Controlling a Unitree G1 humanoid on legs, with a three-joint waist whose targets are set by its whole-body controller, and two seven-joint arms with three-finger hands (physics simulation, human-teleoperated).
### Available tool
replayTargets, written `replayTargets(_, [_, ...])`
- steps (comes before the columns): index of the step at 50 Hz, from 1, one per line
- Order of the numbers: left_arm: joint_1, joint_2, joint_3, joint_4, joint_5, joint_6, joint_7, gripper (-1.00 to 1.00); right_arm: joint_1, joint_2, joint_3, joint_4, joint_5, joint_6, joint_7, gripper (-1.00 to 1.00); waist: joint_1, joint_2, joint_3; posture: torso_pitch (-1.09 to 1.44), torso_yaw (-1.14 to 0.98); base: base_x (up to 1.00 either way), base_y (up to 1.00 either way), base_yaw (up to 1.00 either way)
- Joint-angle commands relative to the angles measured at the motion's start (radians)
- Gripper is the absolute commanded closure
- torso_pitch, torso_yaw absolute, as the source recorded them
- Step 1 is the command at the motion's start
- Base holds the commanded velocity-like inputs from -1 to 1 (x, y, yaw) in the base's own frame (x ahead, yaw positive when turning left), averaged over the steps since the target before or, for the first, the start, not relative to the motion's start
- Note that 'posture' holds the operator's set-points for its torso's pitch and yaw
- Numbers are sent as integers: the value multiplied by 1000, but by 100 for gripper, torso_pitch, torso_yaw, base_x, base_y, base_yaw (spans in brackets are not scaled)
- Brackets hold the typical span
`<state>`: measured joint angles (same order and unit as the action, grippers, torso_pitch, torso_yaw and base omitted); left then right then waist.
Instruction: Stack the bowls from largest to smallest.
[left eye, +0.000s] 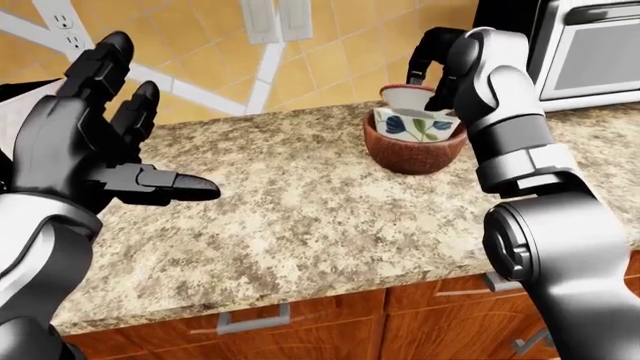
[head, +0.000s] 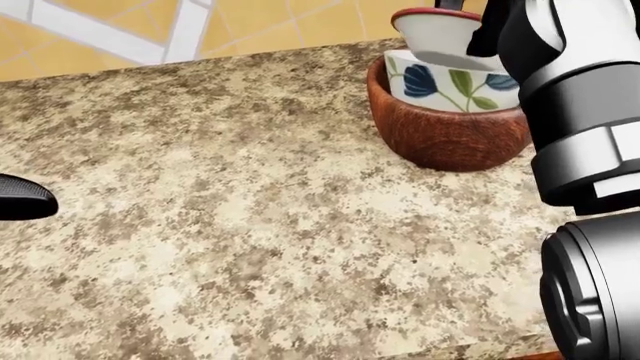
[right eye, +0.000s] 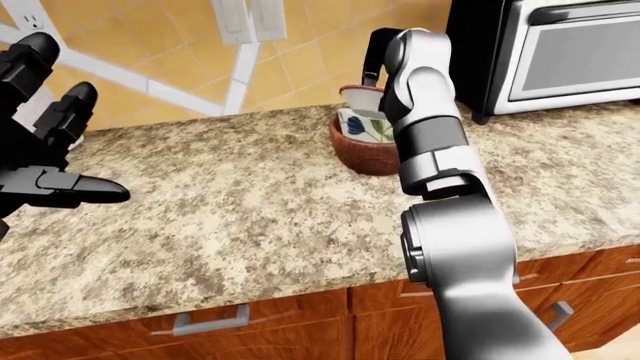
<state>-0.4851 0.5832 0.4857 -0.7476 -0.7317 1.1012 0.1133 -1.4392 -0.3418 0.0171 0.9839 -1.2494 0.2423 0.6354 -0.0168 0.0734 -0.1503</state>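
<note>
Small white bowl with a red rim held tilted just above the nest, upper right of the head view. Directly below, white ceramic bowl with blue flowers and green leaves seated inside the brown wooden bowl, which stands on the speckled granite worktop close to the yellow tiled wall. Whether the small bowl touches the floral one: cannot tell.

Right hand at the small bowl's far rim, dark fingers hooked down over it in the left-eye view, apparently gripping the rim. In the head view, the grey-and-black forearm across the right edge, hand itself partly cut off at the top. In the right-eye view, the arm covers the right part of the stack, leaving much of each bowl in view at its left.

Left hand raised at the left of the left-eye view, well apart from the bowls, fingers spread wide, holding nothing. Head view gives just one black fingertip at the left edge.

Seen only in the eye views: black and silver toaster oven on the worktop at upper right, white wall sockets on the tiles, wooden drawers with metal handles beneath the worktop edge.
</note>
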Motion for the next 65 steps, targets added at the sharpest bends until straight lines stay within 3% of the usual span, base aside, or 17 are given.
replayTargets(1, [-26,16,16,-10,4,-27,4,-100,-35,-4,-4,-36,4,-5,-8,43,1,0,-16,-26,0,0,0,0])
replayTargets(18, [-35,28,17,-7,-10,-26,12,-100,-5,5,6,24,-12,-34,-115,55,2,0,-20,-26,0,0,0,0])
replayTargets(21, [-29,26,15,-7,-7,-32,11,-100,-6,3,6,35,-13,-36,-131,49,3,0,-22,-26,0,0,0,0])
replayTargets(28, [-19,23,21,-11,-8,-33,8,-100,2,5,7,46,-12,-34,-144,4,5,-1,-24,-26,0,0,0,0])
replayTargets(40, [-15,17,13,-4,10,-44,-1,-100,-4,-4,10,40,-19,-42,-146,-3,4,0,-25,-26,0,0,0,0])
replayTargets(54, [-26,11,13,-18,-2,-27,14,-100,-45,-46,-14,-108,-41,-65,-16,1,2,-1,-13,-26,0,0,0,0])
replayTargets(61, [-39,11,6,-26,-9,-15,26,-100,66,-96,-61,-400,-11,-68,141,4,4,-9,-11,-26,0,0,0,0])
replayTargets(65, [-58,15,6,-38,-29,9,48,-100,194,-135,-108,-678,22,-61,267,4,7,-16,-6,-26,0,0,0,0])
